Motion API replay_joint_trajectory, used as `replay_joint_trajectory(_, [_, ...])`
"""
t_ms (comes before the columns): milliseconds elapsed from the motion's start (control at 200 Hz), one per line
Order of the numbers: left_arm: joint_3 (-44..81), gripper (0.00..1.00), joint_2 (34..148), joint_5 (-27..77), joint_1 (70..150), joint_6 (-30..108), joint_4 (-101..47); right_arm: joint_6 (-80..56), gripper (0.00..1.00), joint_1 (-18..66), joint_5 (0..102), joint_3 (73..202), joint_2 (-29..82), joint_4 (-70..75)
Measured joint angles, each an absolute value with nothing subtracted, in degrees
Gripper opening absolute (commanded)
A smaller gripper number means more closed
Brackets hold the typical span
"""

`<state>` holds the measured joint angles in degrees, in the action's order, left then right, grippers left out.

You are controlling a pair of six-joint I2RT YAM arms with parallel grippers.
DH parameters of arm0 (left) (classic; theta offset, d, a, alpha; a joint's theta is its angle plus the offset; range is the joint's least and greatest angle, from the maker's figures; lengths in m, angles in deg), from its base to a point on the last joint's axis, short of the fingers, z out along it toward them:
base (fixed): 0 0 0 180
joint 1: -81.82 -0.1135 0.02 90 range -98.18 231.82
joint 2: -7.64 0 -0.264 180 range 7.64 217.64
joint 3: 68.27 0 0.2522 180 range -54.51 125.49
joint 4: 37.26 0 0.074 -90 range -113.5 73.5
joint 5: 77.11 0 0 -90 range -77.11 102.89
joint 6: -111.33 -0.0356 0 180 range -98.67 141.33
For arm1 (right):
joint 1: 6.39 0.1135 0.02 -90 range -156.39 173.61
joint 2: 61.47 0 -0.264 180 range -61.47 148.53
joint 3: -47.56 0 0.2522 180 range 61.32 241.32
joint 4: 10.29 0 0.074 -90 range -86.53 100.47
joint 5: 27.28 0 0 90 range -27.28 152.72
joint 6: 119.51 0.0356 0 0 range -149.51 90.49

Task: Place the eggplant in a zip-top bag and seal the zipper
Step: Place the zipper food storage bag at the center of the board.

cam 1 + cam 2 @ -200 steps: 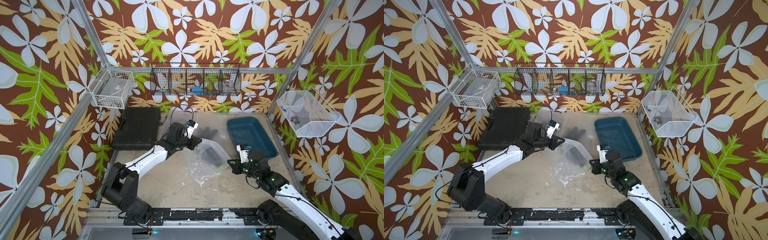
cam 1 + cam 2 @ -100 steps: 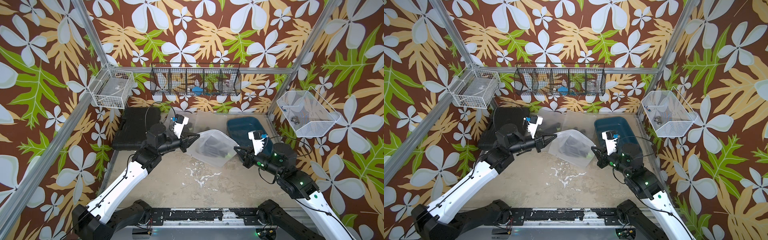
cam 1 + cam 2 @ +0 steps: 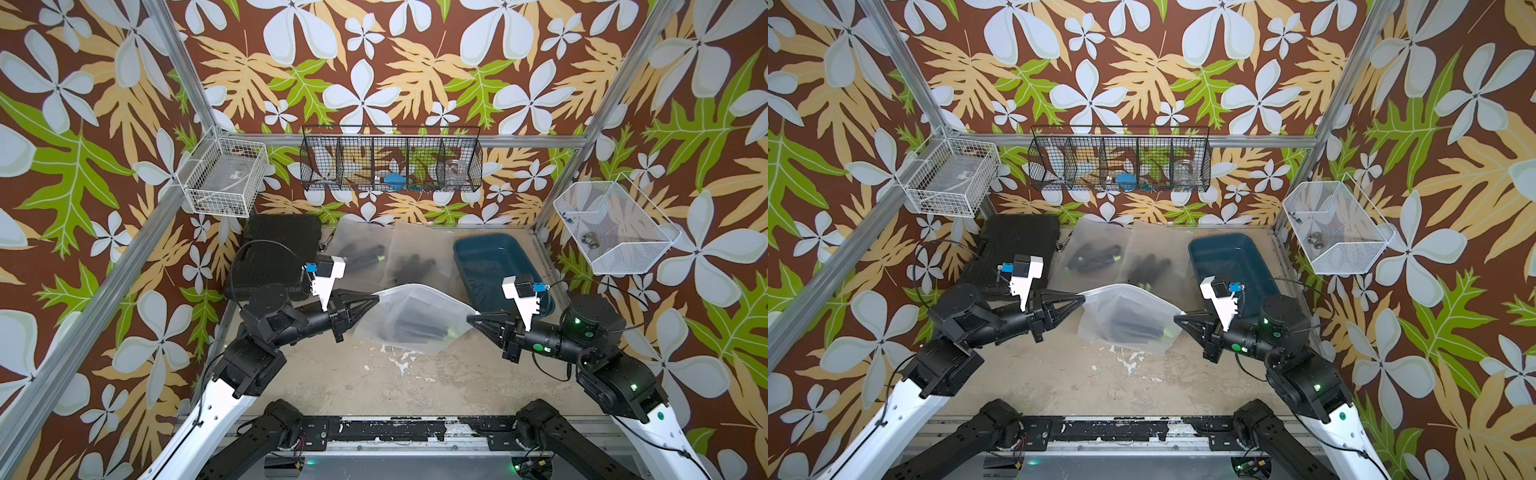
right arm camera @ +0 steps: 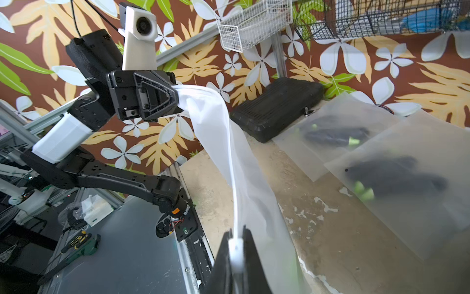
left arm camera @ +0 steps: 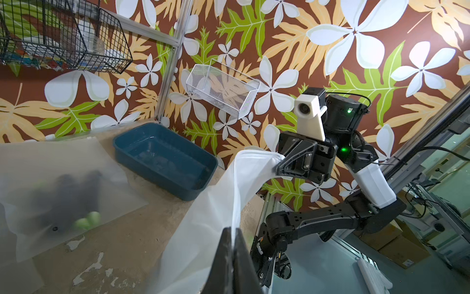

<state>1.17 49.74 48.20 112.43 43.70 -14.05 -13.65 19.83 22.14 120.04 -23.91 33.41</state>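
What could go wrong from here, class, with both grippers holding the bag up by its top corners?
1. The left gripper and right gripper each pinch only a corner of the bag; the eggplants weighing it down might pull thin plastic free.
2. The top edge bows between them; whether the zipper is shut all along is unclear, so a gap could spill it.
3. The bag hangs near the blue tub and may snag.

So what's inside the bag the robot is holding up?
Through the frosted zip-top bag show dark eggplants with green ends, lying low. The cloudy plastic blurs them, so anything else inside can't be made out.
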Motion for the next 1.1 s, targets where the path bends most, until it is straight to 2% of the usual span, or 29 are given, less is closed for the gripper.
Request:
replay_joint_trajectory(100, [1.7,0.0,51.32,44.82,112.47,44.31,-12.21,-13.37,0.01,19.85,24.22,118.4,-20.7,32.33])
replay_joint_trajectory(250, [-0.44,0.0,55.95,37.95,112.32,44.92,-8.41,-12.82,0.01,19.83,33.44,114.64,-12.46,30.5])
replay_joint_trajectory(440, [-6.26,0.0,65.74,30.54,107.82,44.92,-7.14,-10.46,0.03,19.48,44.26,112.09,1.49,25.06])
replay_joint_trajectory(561, [-5.32,0.0,70.73,27.26,107.14,44.53,-10.14,-9.93,0.11,18.91,47.02,113.88,9.11,19.31])
replay_joint_trajectory(586, [-4.49,0.0,72.34,26.08,107.07,44.2,-10.97,-9.78,0.16,18.84,47.83,114.6,10.88,18.19])
replay_joint_trajectory(636, [-2.72,0.0,75.69,23.83,106.88,43.52,-12.19,-9.3,0.33,18.71,49.97,116.39,14.12,17.17])
replay_joint_trajectory(701, [-0.79,0.0,80.43,20.36,106.44,42.65,-13.24,-9.06,0.42,18.41,53.88,119.52,18.53,17.76])
replay_joint_trajectory(791, [-0.16,0.0,85.17,17.1,106.07,41.54,-14.29,-9.63,0.47,18.6,58.47,121.99,21.2,18.54])
replay_joint_trajectory(876, [-0.38,0.0,88.21,15.57,105.96,40.31,-15.1,-10.83,0.52,20.44,61.55,119.69,17.77,17.91])
replay_joint_trajectory(996, [-0.33,0.0,91.62,14.65,104.69,39.44,-16.87,-12.01,0.53,24.0,63.19,114.16,11.69,14.13])
replay_joint_trajectory(1101, [0.52,0.0,93.94,14.72,104.03,39.42,-17.72,-12.56,0.53,26.91,62.73,110.93,12.11,10.37])
